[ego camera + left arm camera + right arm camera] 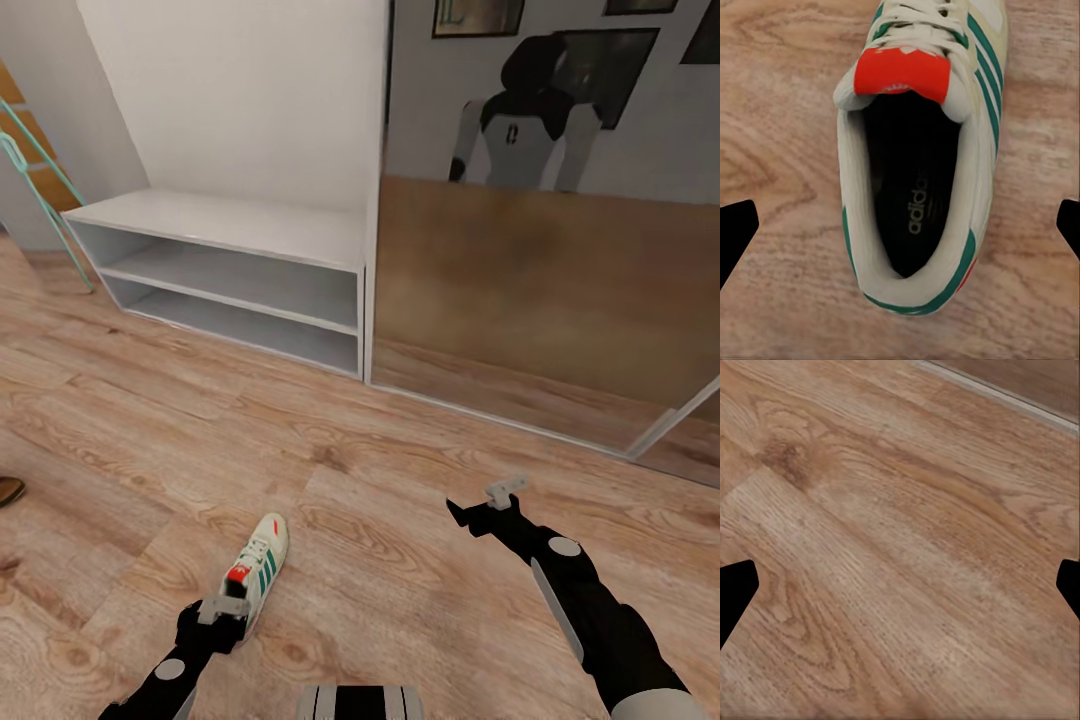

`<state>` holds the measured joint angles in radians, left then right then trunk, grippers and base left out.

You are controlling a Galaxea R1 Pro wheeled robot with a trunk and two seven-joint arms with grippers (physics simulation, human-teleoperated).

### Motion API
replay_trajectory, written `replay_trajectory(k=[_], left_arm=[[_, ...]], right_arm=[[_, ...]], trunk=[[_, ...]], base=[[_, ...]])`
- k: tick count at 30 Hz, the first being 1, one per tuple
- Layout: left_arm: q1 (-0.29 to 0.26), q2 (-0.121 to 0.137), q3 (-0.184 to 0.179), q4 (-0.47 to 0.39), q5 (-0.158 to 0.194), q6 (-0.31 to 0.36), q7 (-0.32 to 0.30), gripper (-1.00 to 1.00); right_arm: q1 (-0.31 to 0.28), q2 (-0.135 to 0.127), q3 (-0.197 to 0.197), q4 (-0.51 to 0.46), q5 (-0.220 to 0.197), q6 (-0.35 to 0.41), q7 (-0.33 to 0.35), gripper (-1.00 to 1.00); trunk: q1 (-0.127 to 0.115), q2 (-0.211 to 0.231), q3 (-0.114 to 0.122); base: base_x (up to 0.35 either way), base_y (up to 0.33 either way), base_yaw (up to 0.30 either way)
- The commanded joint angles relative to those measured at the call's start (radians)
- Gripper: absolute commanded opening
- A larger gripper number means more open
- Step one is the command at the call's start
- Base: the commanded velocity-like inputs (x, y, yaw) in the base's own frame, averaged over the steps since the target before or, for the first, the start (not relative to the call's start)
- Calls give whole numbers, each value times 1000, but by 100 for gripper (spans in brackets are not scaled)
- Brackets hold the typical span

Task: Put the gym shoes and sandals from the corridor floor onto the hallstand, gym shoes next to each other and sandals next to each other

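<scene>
One gym shoe [262,562] lies on the corridor floor [400,560], toe toward the hallstand [230,225]. It is cream-white with green stripes and a red tongue label. My left gripper [232,604] hovers just above its heel. In the left wrist view the gym shoe [919,157] sits between the wide-open fingertips [735,232], which do not touch it. My right gripper [482,503] hangs open over bare planks to the right, with only corridor floor [900,510] beneath it. A brown sliver at the far left edge looks like a sandal [8,490].
The hallstand has a flat top and two open shelves, all bare. A tall mirrored panel [550,280] stands to its right and reflects the robot. Teal poles [40,180] lean at the far left. Open floor lies between the shoe and the rack.
</scene>
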<state>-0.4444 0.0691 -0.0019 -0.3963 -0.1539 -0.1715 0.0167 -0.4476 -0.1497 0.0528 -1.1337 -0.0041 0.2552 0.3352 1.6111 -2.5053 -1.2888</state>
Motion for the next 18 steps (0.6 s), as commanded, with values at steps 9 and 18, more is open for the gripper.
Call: replay_trajectory(k=[9,18], left_arm=[[0,0,-2,1,-8,-3,2,100],[-3,-3,-4,1,-7,-3,2,100]], right_arm=[[0,-1,1,-1,-1,6,2,100],[0,-1,-1,-1,-1,6,1,100]], trunk=[[0,-1,-15],[4,-2,-53]], base=[[0,0,0],[0,0,0]])
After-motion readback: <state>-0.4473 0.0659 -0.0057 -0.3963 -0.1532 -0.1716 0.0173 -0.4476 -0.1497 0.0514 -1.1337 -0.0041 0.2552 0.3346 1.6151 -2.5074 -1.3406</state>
